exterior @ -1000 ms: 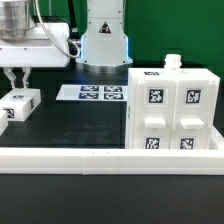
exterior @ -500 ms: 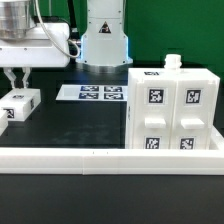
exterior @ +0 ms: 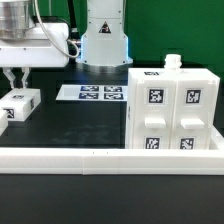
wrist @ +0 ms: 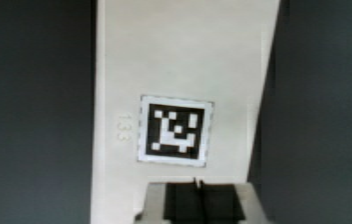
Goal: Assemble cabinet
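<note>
The cabinet [exterior: 175, 110] is a large white box with black-and-white tags on its faces, standing at the exterior view's right. A small white tagged drawer block [exterior: 18, 104] lies on the black table at the exterior view's left; in the wrist view it [wrist: 176, 90] fills the middle, with its tag facing the camera. My gripper [exterior: 16, 78] hangs just above that block without touching it. In the wrist view the gripper [wrist: 198, 204] has its dark pads pressed together with nothing between them.
The marker board [exterior: 92, 93] lies flat on the table behind the middle. A long white border rail [exterior: 110, 158] runs along the front edge. The robot's base [exterior: 103, 35] stands at the back.
</note>
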{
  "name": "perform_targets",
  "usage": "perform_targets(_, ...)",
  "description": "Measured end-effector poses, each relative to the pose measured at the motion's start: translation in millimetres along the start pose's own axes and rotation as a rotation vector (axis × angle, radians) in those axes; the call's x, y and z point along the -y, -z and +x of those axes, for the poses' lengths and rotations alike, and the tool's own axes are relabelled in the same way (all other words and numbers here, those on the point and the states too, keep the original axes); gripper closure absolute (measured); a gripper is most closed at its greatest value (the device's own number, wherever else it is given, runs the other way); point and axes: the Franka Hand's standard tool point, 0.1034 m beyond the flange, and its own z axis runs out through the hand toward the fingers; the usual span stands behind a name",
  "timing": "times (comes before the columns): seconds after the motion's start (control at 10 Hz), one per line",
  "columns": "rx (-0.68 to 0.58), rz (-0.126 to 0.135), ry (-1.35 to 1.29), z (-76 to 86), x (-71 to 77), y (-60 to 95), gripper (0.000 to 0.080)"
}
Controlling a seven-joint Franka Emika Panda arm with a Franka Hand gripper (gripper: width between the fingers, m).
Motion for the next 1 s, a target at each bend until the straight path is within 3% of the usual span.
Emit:
perform_targets(0.9,0.006,0.002,-0.004,-2.5,0.3,-2.3,0.0797)
perform_targets(1.0,0.006,0.002,-0.004,-2.5,0.4,-2.3,0.0684)
